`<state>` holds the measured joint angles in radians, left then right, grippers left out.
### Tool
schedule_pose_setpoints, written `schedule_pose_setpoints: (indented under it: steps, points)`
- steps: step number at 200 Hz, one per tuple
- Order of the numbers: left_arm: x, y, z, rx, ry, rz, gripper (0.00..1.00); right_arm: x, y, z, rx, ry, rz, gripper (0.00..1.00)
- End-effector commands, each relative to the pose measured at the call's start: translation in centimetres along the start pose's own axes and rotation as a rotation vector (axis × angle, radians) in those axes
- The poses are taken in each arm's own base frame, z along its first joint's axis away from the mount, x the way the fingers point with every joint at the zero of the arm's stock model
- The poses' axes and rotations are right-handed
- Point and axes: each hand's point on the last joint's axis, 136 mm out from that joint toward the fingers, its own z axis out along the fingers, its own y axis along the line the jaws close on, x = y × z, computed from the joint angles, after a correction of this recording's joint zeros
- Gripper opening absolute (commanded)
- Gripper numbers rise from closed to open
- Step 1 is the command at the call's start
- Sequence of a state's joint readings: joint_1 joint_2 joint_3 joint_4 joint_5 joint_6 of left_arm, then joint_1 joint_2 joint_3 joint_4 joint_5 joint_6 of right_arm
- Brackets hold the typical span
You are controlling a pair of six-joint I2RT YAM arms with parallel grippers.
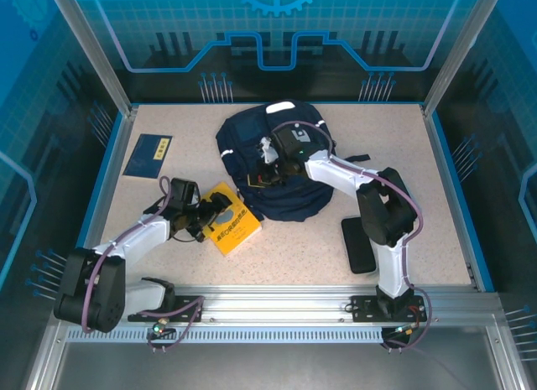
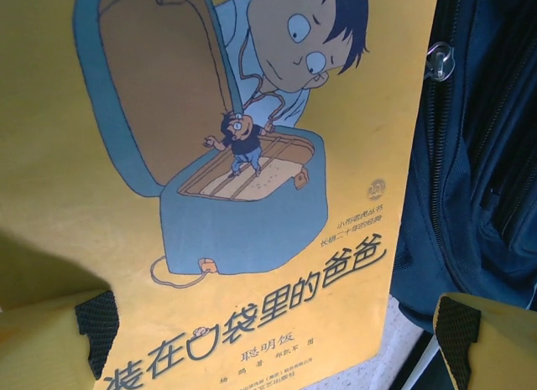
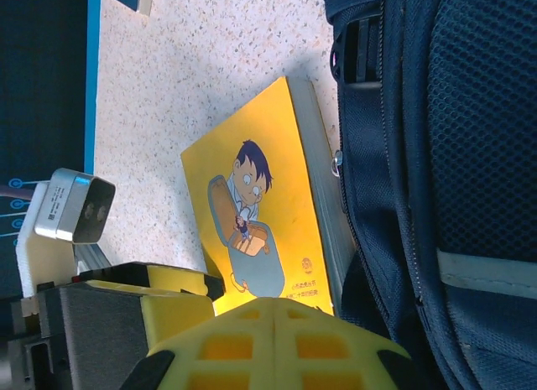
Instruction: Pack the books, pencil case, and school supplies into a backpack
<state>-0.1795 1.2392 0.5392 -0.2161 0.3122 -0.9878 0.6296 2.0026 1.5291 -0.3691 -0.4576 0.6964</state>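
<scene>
Left arm: we see it run from its base at the near left corner, low over the table, with the forearm angled toward the middle and the wrist tipped down over the yellow book.
Left gripper: we find its jaws spread wide. One yellow finger sits at each lower corner of the wrist view, black pads facing inward, with the book's cover between them. We cannot tell whether the pads touch the cover.
Yellow book: it lies flat on the table, cover up and turned at a slant. Its far edge is just beside the near left side of the backpack.
Right arm: we see it rise from its base at the near right, fold at a high elbow, and send the white forearm left and away over the backpack.
Right gripper: its fingers are pressed together, and we see nothing between them. It hangs over the backpack's left part, its camera looking down on the zip side and the yellow book.
Backpack: it lies flat in the middle of the table, toward the far side.
Navy book: it lies flat near the far left corner, well apart from both grippers.
Black book: it lies flat at the near right, just beside the right arm's upright link.
</scene>
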Motion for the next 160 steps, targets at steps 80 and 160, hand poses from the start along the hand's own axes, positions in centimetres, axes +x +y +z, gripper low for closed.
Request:
schedule_pose_setpoints:
  steps: [80, 160]
  points:
    - [0.4, 5.6, -2.7, -0.249, -0.067, -0.009, 0.96, 5.7, 0.3, 3.3, 0.29, 0.16, -0.286, 0.44]
    - [1.0, 5.2, -0.1, -0.206, 0.025, -0.027, 0.75, 5.6, -2.9, 6.3, 0.483, 0.207, -0.333, 0.49]
